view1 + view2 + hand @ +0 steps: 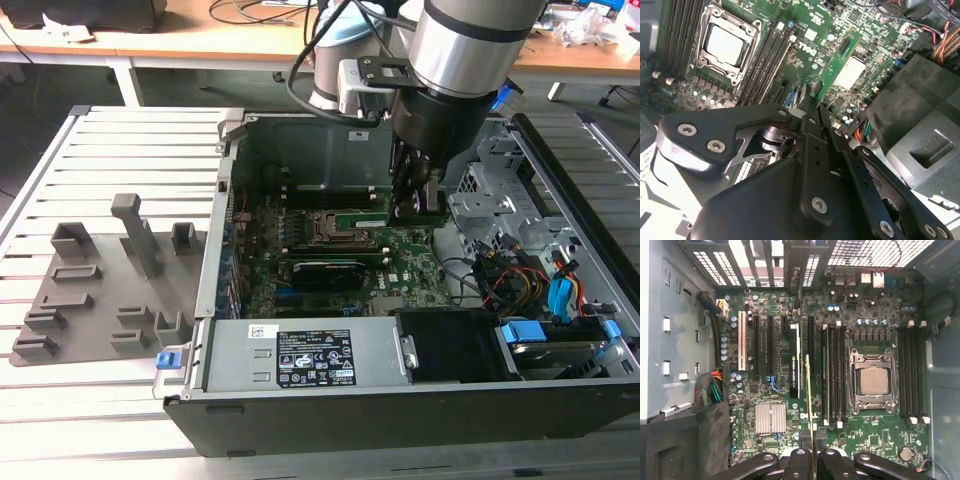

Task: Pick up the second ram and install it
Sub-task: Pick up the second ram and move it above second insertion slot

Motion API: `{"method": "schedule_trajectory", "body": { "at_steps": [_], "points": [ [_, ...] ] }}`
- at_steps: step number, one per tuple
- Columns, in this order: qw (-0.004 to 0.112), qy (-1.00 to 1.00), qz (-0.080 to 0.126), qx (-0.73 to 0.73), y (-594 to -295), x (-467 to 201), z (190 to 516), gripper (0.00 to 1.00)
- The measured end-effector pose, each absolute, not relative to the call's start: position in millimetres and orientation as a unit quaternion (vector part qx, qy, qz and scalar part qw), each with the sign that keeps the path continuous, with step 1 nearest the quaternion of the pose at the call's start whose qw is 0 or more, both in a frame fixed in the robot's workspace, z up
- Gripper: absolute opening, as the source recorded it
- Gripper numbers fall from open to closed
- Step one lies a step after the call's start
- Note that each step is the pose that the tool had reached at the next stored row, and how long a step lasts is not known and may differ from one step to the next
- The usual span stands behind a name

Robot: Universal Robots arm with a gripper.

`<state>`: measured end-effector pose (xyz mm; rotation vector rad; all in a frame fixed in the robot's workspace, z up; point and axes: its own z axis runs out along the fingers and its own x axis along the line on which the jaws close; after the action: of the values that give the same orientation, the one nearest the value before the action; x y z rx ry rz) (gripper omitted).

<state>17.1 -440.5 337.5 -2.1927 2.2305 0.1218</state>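
Above the motherboard [742,430], between the black card [794,360] and the memory slots [835,375] beside the processor socket [874,382], my tool [810,456] is pinching the second ram [808,390] near its middle, edge-on. Its long axis runs out both ways from my fingertips, parallel to those slots, not yet seated.

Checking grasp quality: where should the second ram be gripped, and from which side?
Pinch its two flat faces from above: the second ram is a thin board on edge, as the gripper holds it, probably leaving the slot edge free.
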Motion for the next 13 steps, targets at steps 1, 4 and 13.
{"method": "schedule_trajectory", "body": {
  "at_steps": [1,4,13],
  "points": [
    [0.006,0.713,0.039,-0.7,-439.8,16.5,337.0,0.14],
    [0.006,0.713,0.039,-0.7,-428.3,11.8,335.0,0.14],
    [0.006,0.713,0.039,-0.701,-411.2,3.5,331.5,0.14]
  ]
}}
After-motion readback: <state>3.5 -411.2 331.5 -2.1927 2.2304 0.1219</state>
